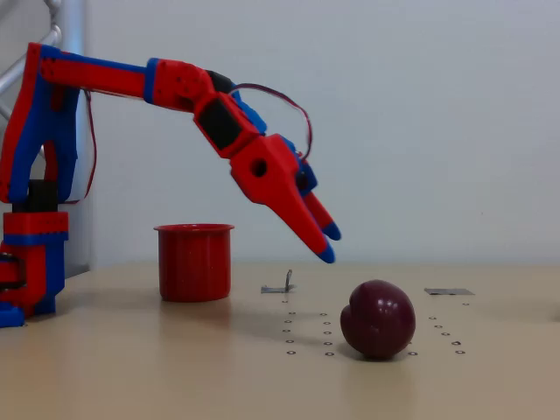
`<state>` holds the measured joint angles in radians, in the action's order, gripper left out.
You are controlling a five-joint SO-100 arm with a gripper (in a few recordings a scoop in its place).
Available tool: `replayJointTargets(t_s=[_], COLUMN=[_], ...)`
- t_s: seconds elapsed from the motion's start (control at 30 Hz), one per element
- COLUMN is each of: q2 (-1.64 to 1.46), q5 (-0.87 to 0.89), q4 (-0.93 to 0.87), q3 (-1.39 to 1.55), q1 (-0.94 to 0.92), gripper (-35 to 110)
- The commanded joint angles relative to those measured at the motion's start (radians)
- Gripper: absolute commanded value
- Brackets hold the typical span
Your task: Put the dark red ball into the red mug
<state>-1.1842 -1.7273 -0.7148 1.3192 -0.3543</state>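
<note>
The dark red ball (pixel 378 318) rests on the beige table, a glossy maroon sphere with a crease on its left side. The red mug (pixel 194 261) stands upright on the table to its left, rim open upward. My red-and-blue gripper (pixel 329 243) hangs in the air between them, pointing down and right, above and to the left of the ball and clear of it. Its two blue-tipped fingers (pixel 325 255) stand wide apart with nothing between them.
The arm's base (pixel 31 262) stands at the left edge of the table. A small metal clip (pixel 280 285) and a flat grey strip (pixel 448 291) lie behind the ball. Rows of small holes (pixel 306 332) dot the tabletop around the ball.
</note>
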Motion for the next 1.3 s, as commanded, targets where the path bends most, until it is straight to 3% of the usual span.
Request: replayJointTargets(t_s=[0.0, 1.27], q2=[-0.018, 0.324], q5=[-0.014, -0.120], q4=[0.028, 0.172], q3=[-0.129, -0.393], q1=[-0.015, -0.097], gripper=[48, 45])
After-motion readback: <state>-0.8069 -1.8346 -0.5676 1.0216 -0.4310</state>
